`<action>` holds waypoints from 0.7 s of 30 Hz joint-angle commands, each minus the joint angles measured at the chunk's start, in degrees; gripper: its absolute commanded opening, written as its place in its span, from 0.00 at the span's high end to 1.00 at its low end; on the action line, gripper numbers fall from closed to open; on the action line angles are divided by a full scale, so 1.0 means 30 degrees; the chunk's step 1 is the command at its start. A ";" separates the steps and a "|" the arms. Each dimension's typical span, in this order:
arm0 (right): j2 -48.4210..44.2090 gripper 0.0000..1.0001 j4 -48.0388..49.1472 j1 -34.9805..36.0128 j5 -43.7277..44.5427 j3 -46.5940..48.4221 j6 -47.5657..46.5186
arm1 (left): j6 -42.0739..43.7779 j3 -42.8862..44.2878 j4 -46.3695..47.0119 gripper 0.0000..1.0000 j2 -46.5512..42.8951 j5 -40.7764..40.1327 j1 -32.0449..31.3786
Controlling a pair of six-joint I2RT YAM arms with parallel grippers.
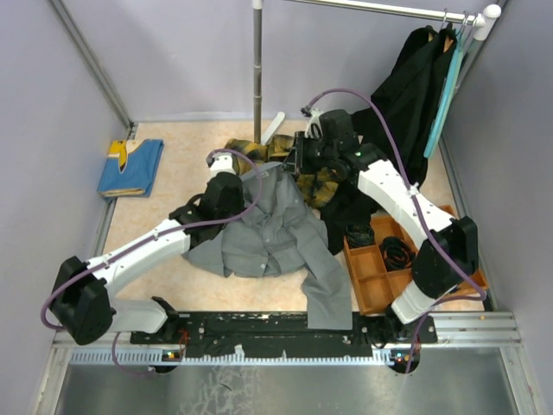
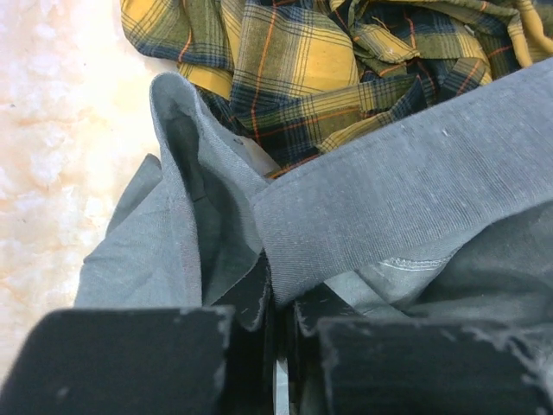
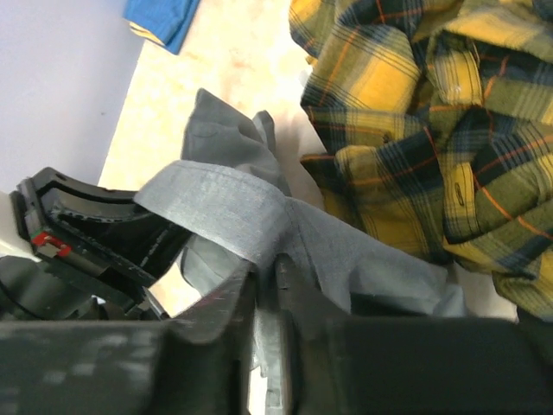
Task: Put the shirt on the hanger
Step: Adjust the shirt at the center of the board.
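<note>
The grey shirt lies spread on the table, collar end towards the back. My left gripper is shut on a fold of its collar band; from above it sits at the collar's left. The right gripper is shut on the same grey band at the collar's right. The band stretches between the two. On the rail at the back right hangs a teal hanger next to a black garment; its lower bar does not show, so I cannot tell if it is the hanger of the task.
A yellow plaid shirt lies crumpled just behind the collar. An orange tray sits at the right, a blue cloth at the left wall. A metal pole stands at the back, and dark clothes hang from the rail.
</note>
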 commanded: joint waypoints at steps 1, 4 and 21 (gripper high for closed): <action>-0.1347 0.77 0.0636 -0.0121 0.0929 -0.0310 -0.0871 | 0.0846 0.1148 -0.0815 1.00 -0.0629 0.0050 0.0100; -0.1979 0.52 0.0787 -0.0171 0.2545 -0.0891 -0.1915 | 0.1880 0.2152 -0.1971 1.00 -0.0545 0.1201 0.0103; -1.0231 0.01 0.5695 -0.0354 0.4696 -1.1780 -0.1423 | 0.2440 0.4147 -0.6132 1.00 0.1646 0.4774 0.0140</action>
